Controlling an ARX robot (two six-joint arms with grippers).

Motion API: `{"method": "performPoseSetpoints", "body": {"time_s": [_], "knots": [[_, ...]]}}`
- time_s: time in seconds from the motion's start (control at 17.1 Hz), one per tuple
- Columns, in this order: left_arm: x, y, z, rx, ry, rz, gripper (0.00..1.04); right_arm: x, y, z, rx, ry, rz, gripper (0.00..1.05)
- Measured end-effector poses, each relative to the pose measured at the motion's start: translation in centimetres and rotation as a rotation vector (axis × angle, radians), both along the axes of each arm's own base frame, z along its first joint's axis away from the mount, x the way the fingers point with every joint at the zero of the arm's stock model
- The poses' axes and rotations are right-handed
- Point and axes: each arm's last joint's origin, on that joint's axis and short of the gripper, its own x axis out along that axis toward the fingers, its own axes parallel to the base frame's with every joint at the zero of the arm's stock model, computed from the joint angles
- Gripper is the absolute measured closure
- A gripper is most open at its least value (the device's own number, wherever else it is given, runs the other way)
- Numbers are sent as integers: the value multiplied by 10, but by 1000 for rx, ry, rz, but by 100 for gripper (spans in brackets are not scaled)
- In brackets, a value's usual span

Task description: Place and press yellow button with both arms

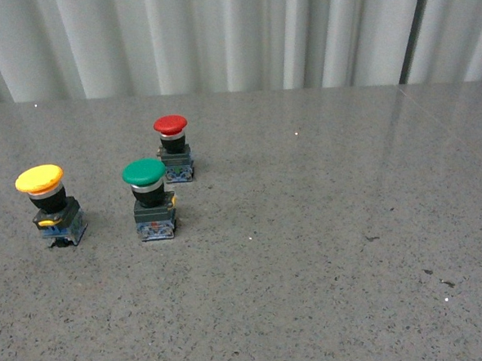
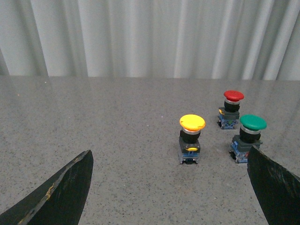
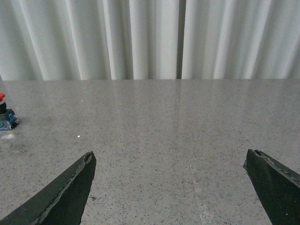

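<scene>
**Approach to the pick.** Your left gripper [image 2: 169,153] hung with its fingers [image 2: 65,192] spread wide and holding nothing. The yellow button [image 2: 191,137] stood upright on the speckled grey tabletop [image 2: 117,140], ahead of the fingertips and inside the gap between them, though off-centre. The green button [image 2: 249,136] stood just beyond the tip of the nearer finger, partly hidden by it, with the red button [image 2: 231,107] farther out. Your right gripper [image 3: 171,153] was equally wide and empty, with only the red button showing well outside one finger. The grasp would probably have gone best if you had centred the left fingers on the dark base below the cap, keeping the nearer finger off the green button. No brand, label or writing could be read on any switch.
</scene>
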Motion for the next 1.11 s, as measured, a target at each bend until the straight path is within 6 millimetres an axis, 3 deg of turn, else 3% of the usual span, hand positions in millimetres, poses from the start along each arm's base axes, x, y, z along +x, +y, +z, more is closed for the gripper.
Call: {"method": "performPoseSetpoints", "body": {"time_s": [1.11], "knots": [[0, 0, 0, 0, 0, 0, 7, 0, 0, 0, 0, 0, 0, 7]]}}
